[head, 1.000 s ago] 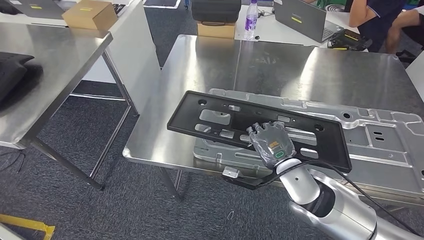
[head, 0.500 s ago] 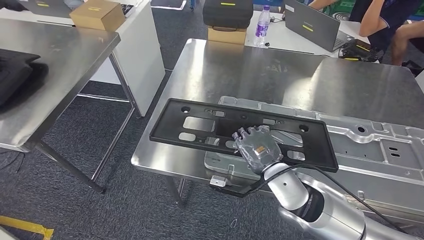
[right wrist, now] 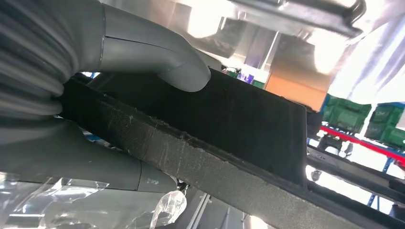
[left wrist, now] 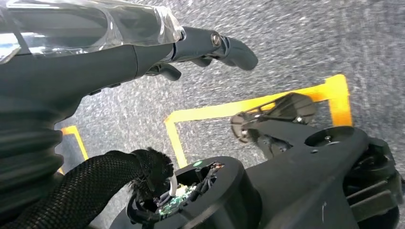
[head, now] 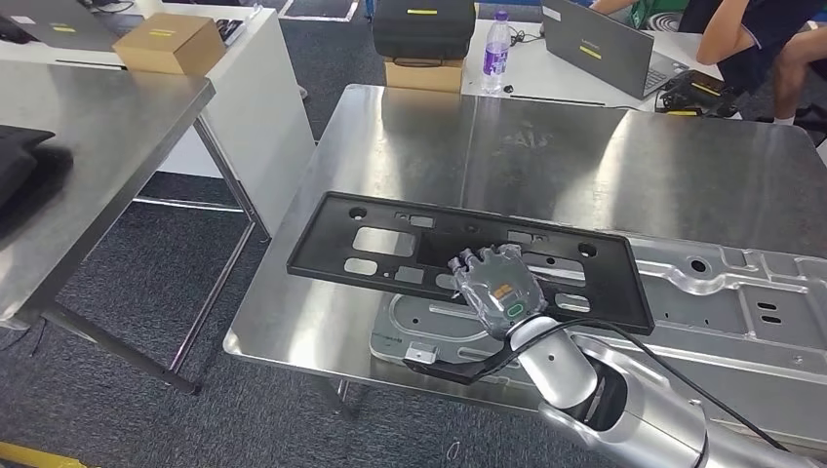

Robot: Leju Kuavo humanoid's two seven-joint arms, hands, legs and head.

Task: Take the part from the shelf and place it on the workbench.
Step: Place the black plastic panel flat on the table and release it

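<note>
Fingers (head: 478, 261) of the right hand (head: 499, 288) are clamping the near long edge of the black part (head: 468, 255), a flat rectangular frame with several cut-outs. In the right wrist view the thumb (right wrist: 157, 59) is pressing on one face of the part (right wrist: 248, 114) while the other fingers are lying along the opposite face, so the edge is sitting pinched between them. The part is hanging roughly level above the steel surface (head: 546, 156), its left end reaching toward that surface's left edge and its right end lying over a silver stamped panel (head: 741, 302) that is resting on the surface. Whether the part is touching the panel or hovering just above it is hard to tell from the head view.

The left hand (left wrist: 143, 52) is hanging over grey carpet (left wrist: 286, 52) marked with yellow tape (left wrist: 215, 112), its fingers (left wrist: 224, 45) reaching out straight and holding nothing.

Beyond the surface, a white table is carrying a black case (head: 422, 27), a box (head: 422, 73), a bottle (head: 496, 39) and a laptop (head: 597, 44), with a person (head: 746, 34) sitting beside it. Another steel surface (head: 98, 146) is standing to the left.
</note>
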